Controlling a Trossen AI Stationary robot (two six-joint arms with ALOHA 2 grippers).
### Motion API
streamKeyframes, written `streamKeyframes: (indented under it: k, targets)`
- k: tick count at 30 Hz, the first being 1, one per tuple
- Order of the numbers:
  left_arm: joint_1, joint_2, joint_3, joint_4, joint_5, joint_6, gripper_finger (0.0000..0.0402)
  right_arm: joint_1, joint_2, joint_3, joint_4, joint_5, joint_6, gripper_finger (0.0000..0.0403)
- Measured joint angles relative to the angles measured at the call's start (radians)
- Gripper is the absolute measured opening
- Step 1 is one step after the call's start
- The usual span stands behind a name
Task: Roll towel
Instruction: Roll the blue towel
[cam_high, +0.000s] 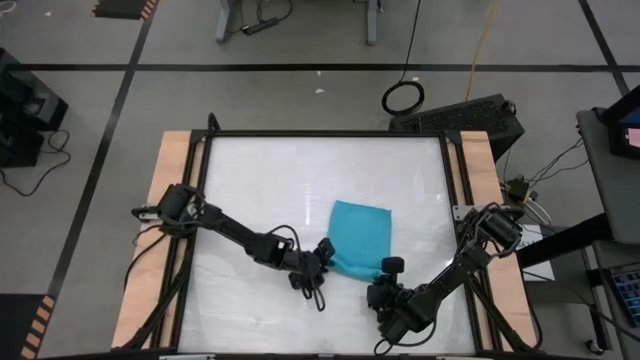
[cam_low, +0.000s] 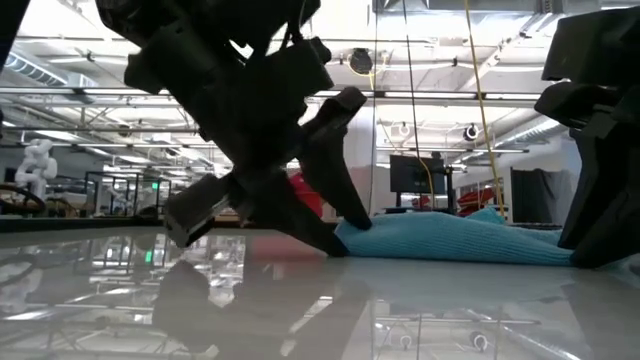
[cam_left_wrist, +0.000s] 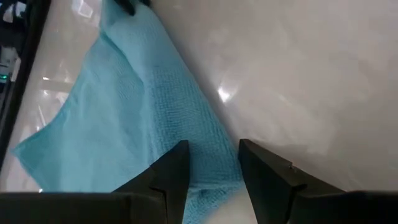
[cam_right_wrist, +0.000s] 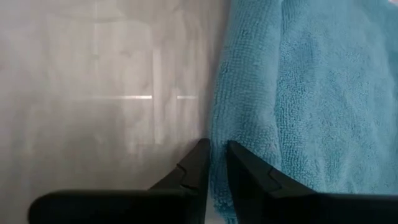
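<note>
The turquoise towel (cam_high: 360, 238) lies on the white tabletop right of centre, and its near edge is turned over into a thicker band (cam_left_wrist: 186, 106). My left gripper (cam_high: 322, 262) is open at the towel's near left corner, its fingers (cam_left_wrist: 177, 168) on either side of that band. My right gripper (cam_high: 388, 268) is at the towel's near right corner and is shut on it. In the low view the towel (cam_low: 450, 240) lies low between the left gripper (cam_low: 345, 235) and the right gripper (cam_low: 590, 255). My left gripper straddles the end of the turned-over band (cam_left_wrist: 211, 158), slanting down from the table's left. Whether its fingers touch the cloth I cannot tell. My right gripper pinches the edge of the band (cam_right_wrist: 227, 134) between its two fingers, which stand only a narrow gap apart. It comes slanting down from the near right. The towel rests on the table.
Black frame rails (cam_high: 200, 200) and wooden side strips (cam_high: 165, 230) border the tabletop. Bare white surface (cam_high: 270, 180) lies to the left of the towel and beyond it. A cable coil (cam_high: 403, 97) lies on the floor past the far edge.
</note>
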Motion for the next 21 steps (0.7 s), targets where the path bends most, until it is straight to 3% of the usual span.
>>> streamKeyframes:
  k: [11, 19, 21]
  targets:
    - [0.022, 0.035, 0.005, -0.019, 0.009, -0.106, 0.0133, 0.002, -0.077, -0.002, 0.000, -0.013, -0.047, 0.0057]
    - [0.073, 0.036, 0.004, -0.062, 0.143, -0.230, 0.0020, 0.029, -0.113, 0.000, -0.014, 0.037, -0.217, 0.0138]
    - [0.081, 0.036, 0.004, -0.066, 0.166, -0.248, 0.0010, 0.034, -0.113, 0.000, -0.013, 0.043, -0.251, 0.0157]
